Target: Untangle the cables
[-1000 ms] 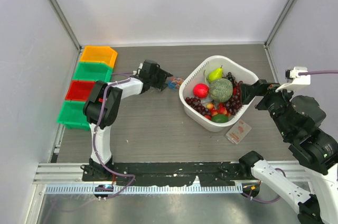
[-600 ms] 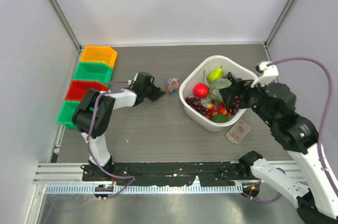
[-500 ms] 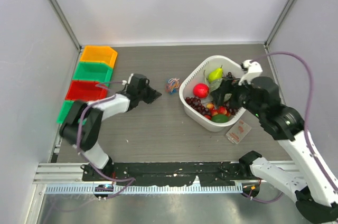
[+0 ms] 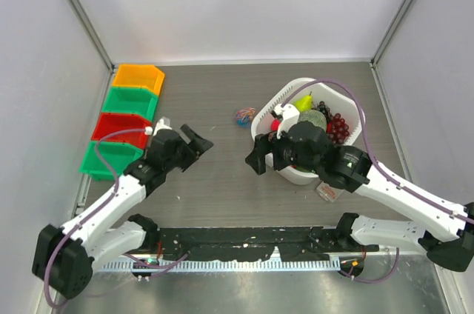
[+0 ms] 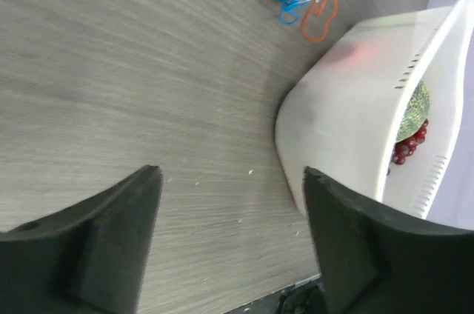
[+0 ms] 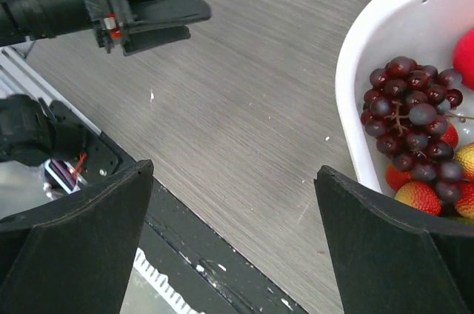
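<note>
The cables (image 4: 244,115) are seen as a small limp clump of very thin blue, orange and pale loops, lying on the desk (image 4: 215,188) towards the middle of its far half, just beside the left corner of the white basket (image 4: 326,86). They are touched by neither arm. The desk surface is a matt grey wood-grain laminate. The basket is of smooth moulded plastic with rounded corners and slotted walls; dark red grapes (image 6: 407,103), strawberries (image 6: 418,195) and a yellow-green pear (image 4: 302,101) are held in it. Four open-fronted plastic bins (image 4: 122,125), orange, green, red and green, are ranged along the desk's left edge.

The left end effector (image 5: 229,177) is held open above bare desk, well short of the clump, with nothing between its black fingers. The right end effector (image 6: 233,173) is spread wide beside the basket's near-left wall, and nothing is gripped
</note>
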